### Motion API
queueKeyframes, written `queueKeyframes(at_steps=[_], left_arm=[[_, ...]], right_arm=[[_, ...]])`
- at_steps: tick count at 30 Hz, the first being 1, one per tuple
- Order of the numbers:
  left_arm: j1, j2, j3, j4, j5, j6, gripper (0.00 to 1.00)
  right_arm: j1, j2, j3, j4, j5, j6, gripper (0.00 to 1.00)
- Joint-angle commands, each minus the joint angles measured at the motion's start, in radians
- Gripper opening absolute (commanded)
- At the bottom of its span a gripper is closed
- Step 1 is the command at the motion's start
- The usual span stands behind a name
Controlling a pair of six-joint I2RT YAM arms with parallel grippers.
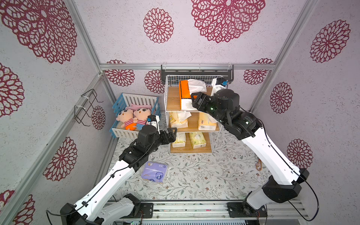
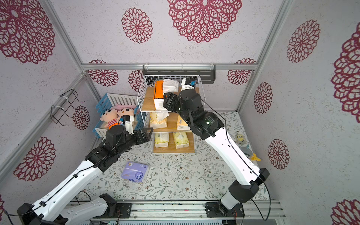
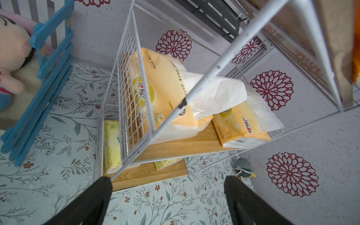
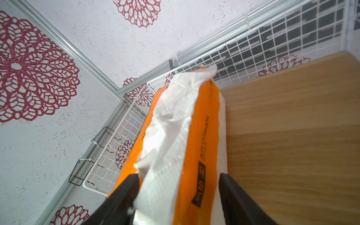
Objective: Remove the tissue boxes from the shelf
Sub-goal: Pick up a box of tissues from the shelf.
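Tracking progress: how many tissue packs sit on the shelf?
5 on the shelf: orange pack, top tier; two yellow packs, middle tier; two yellow-green packs, bottom tier. None seems hidden.

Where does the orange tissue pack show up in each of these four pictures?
Both top views: orange tissue pack on the shelf's top board.
Left wrist: only an orange sliver at the picture's edge.
Right wrist: the pack sits between the right gripper's jaws.
Shared landmark: the shelf's white wire grid.
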Motion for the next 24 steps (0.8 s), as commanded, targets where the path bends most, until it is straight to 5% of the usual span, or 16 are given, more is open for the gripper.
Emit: queueKeyframes(at_steps=[1, 6, 17, 24], left_arm=[[-0.014, 0.002, -0.005, 0.014, 0.003, -0.003, 0.97], [-0.014, 0.014, -0.003, 0.024, 0.016, -0.017, 0.97], [-0.015, 0.018, 0.024, 0.007, -0.002, -0.009, 0.97], [-0.016, 0.011, 0.03, -0.006, -0.011, -0.011, 0.97]], right_arm=[[-0.004, 0.023, 0.058, 0.028, -0.02, -0.024, 0.72], [-0.001, 0.073, 0.116, -0.037, -0.005, -0.023, 0.69], [0.004, -0.005, 0.015, 0.025, 0.015, -0.062, 0.19], [0.004, -0.045, 0.016, 0.038, 0.003, -0.09, 0.09]])
